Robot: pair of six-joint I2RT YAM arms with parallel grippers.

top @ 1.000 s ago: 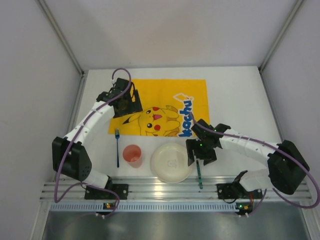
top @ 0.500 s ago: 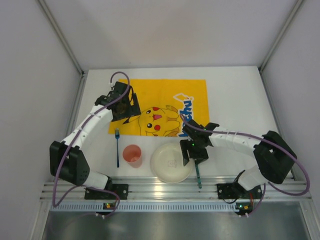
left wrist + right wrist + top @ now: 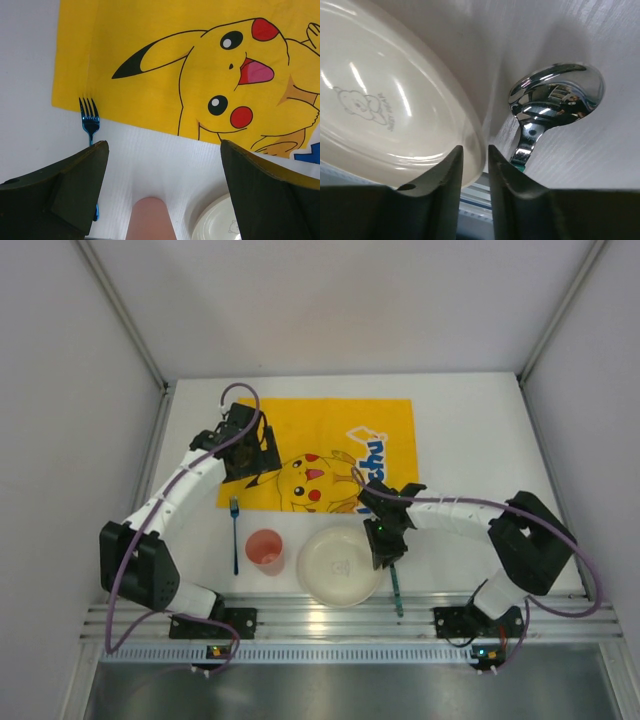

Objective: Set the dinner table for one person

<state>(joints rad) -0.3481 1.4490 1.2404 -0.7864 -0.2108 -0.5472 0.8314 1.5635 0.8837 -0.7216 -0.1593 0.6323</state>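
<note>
While the white dinner table (image 3: pixel 480 440), railed along its near edge, bears a yellow Pikachu placemat (image 3: pixel 320 430) mid-table, the right gripper (image 3: pixel 472 150) clamps the cream plate (image 3: pixel 325 575) by its rim beside a spoon (image 3: pixel 555 95); the left gripper (image 3: pixel 163 145) gapes wide over the placemat's left edge.

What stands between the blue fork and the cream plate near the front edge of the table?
A pink cup stands upright between the fork and the plate, apart from both. The top external view shows this most clearly.
</note>
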